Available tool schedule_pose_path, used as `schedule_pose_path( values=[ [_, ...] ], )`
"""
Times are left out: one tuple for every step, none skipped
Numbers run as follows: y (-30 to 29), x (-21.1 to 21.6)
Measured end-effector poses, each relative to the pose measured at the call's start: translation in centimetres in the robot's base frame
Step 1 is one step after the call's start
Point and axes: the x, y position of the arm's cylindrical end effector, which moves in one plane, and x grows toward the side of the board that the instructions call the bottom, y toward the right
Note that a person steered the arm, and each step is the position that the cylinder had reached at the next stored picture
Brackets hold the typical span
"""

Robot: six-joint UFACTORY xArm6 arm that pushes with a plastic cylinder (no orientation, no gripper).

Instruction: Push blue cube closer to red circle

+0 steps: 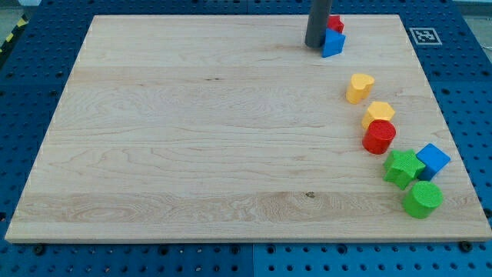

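The pale wooden surface carried the red circular block near its 3 o'clock edge, with the blue cube at that block's 4 o'clock, touching a green star-shaped block. My tip, a plain dark rod tool with nothing to spread or pinch, stood at 12 o'clock, well apart from both.

Desk: pale wood w/ visible grain, smooth matt finish. Blocks, e.g. blue cube, red circle: matt plastic-looking. Rod: dark, dull. Base: blue perforated panel.
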Motion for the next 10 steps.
schedule_pose_path(
  values=[
    [0.5,0.0],
    [0.1,0.2],
    [-2.2,2.5],
    [-1.8,5.0],
    [2.7,6.3],
    [8.0,7.4],
    [14.4,9.3],
    [18.7,18.8],
    [21.2,28.8],
    [18.7,32.8]
  ],
)
